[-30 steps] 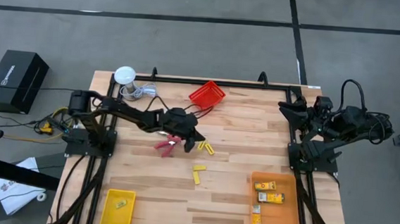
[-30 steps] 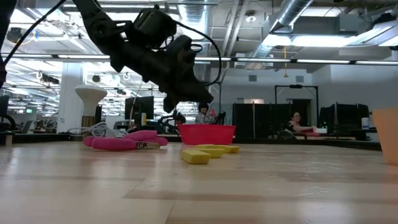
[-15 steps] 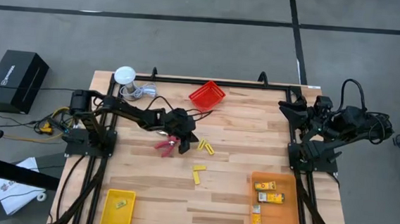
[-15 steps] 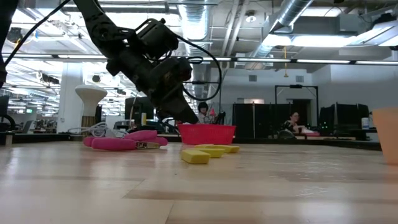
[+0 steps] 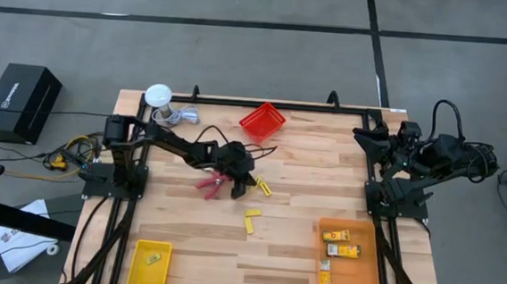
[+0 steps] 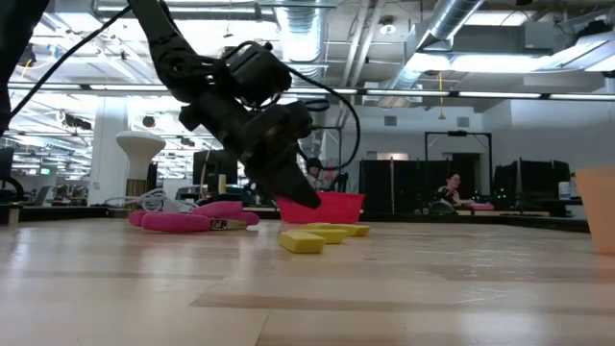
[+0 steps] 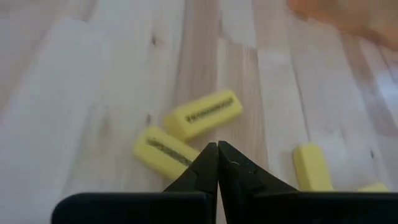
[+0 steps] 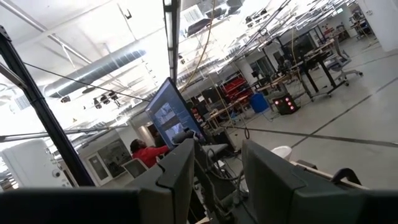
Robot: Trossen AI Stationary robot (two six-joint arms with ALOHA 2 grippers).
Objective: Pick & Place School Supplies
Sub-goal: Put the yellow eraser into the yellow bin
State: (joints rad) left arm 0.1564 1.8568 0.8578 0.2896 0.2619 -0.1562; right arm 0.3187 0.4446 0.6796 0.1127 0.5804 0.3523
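Left gripper (image 5: 241,189) fingers pressed together, empty, just above two yellow erasers (image 7: 186,127), partly hiding the red-handled pliers (image 5: 210,185), right gripper (image 5: 366,135) parked at the table (image 5: 290,252) edge, fingers apart, orange bin (image 5: 362,275) holding three small boxes (image 5: 341,250), yellow bin (image 5: 135,268) holding one yellow piece (image 5: 152,259), red bin (image 5: 262,120) contents unclear.

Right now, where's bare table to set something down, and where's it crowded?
Free: the wood between the yellow bin and orange bin, and the strip between the red basket and right arm. Crowded: mid-table, where the shut left tool hangs by the yellow erasers and red pliers.
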